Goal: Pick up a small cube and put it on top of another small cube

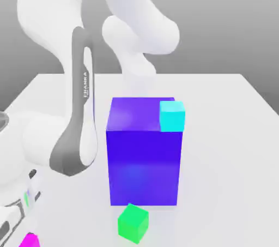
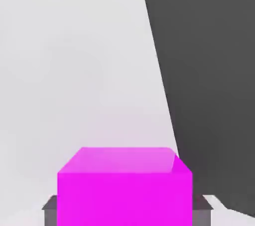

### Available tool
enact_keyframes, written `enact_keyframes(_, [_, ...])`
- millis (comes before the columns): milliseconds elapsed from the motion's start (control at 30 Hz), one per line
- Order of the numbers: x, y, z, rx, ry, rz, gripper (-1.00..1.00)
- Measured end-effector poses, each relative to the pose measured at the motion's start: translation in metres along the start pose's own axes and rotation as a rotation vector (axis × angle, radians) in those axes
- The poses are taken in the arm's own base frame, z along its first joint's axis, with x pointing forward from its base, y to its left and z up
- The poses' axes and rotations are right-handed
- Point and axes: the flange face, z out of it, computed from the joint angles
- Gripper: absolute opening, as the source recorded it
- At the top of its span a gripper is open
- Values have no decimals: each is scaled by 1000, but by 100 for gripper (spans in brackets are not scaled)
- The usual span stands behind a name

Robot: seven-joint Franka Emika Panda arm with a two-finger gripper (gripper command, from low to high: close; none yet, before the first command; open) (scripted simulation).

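The small cube (image 2: 124, 190), plain bright magenta, sits between my gripper's (image 2: 124, 209) two grey fingers (image 2: 50, 206), which press against its two sides. In the exterior view the same small cube (image 1: 30, 240) shows at the bottom left corner of the white table, under my gripper (image 1: 27, 232) at the end of the low-bent white arm. My gripper is shut on it, and the cube is at table level.
A big blue block (image 1: 144, 158) stands mid-table with a cyan cube (image 1: 172, 115) at its top right corner. A green cube (image 1: 133, 222) lies just in front of the block. The table's edge (image 2: 167, 120) runs close beside the small cube.
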Motion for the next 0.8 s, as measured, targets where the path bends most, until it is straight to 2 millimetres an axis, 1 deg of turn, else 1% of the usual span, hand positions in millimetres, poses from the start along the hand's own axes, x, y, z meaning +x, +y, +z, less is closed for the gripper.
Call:
enact_keyframes(33, [0, 0, 5, 0, 0, -1, -100])
enact_keyframes(67, [0, 0, -2, 0, 1, 0, -100])
enact_keyframes(167, [0, 0, -45, 0, 1, -1, -100])
enact_keyframes(200, [0, -1, -54, -5, -11, -13, -100])
enact_keyframes(367, [5, -13, -66, -75, -137, -143, -100])
enact_keyframes(500, [8, -20, -82, -140, -231, -245, -100])
enact_keyframes(633, [12, -26, -105, -209, -311, -337, -100])
enact_keyframes(800, [18, -34, -143, -294, -388, -437, -100])
